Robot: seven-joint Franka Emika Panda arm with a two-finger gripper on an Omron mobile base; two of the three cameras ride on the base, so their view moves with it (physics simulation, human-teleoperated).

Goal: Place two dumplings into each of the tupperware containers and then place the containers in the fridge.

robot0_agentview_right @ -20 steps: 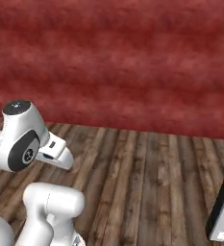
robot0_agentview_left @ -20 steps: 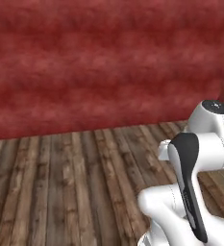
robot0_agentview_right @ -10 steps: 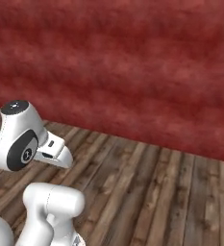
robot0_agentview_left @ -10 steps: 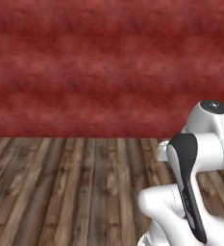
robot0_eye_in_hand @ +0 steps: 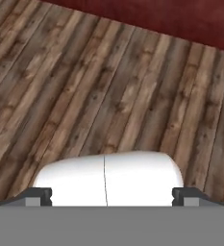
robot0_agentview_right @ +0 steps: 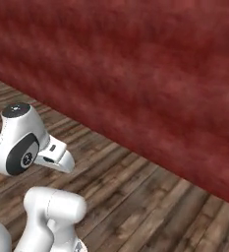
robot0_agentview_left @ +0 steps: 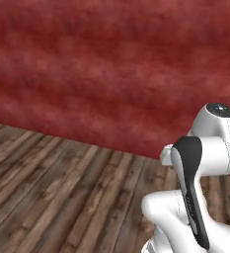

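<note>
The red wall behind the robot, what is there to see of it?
The red wall looks like a flat, matte surface in deep brick red, mottled with soft lighter and darker horizontal streaks. It stands upright and meets the wooden plank floor along a straight bottom edge. No doors, shelves or fixtures show on it. In the right base view it runs diagonally across the picture. In the hand view a dark red strip shows along the top edge. Nothing leans on it.

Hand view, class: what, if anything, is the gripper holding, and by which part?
Nothing is held. The gripper is open, its fingertips wide apart, with a white rounded robot part, wooden floor and a strip of red wall beyond them.
</note>
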